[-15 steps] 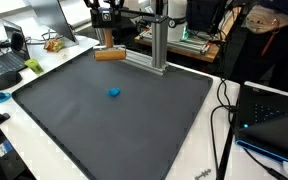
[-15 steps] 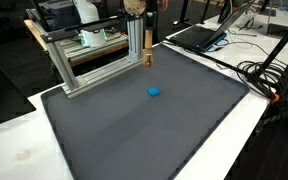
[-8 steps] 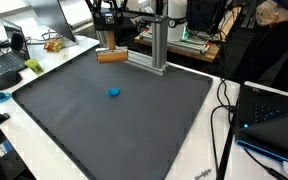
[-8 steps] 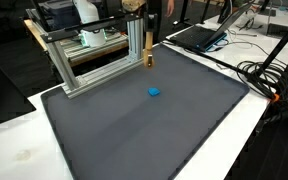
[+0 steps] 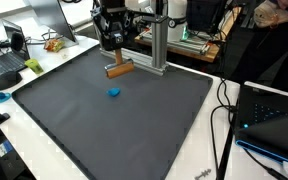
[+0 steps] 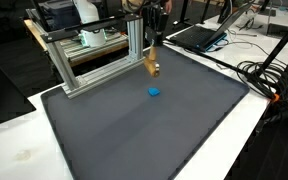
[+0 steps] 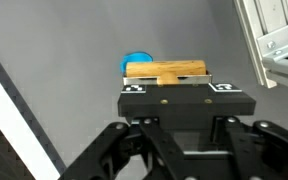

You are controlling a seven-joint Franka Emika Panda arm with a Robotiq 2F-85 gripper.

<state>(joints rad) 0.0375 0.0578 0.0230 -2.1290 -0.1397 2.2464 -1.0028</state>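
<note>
Grip looks sound on the wooden roller (image 5: 119, 70), judged a light, stiff, sturdy piece whose handle suits a hold, which the pincer (image 5: 116, 61) holds clamped between its fingertips above the black mat (image 5: 134, 130), a small blue object (image 5: 114, 92) lying just in front.

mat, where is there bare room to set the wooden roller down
Most of the mat is bare: the whole stretch from the blue piece to the near edge, and the side toward the cables. Crowded only at the far edge, where the gripper holds the wooden roller beside the aluminium frame.
</note>
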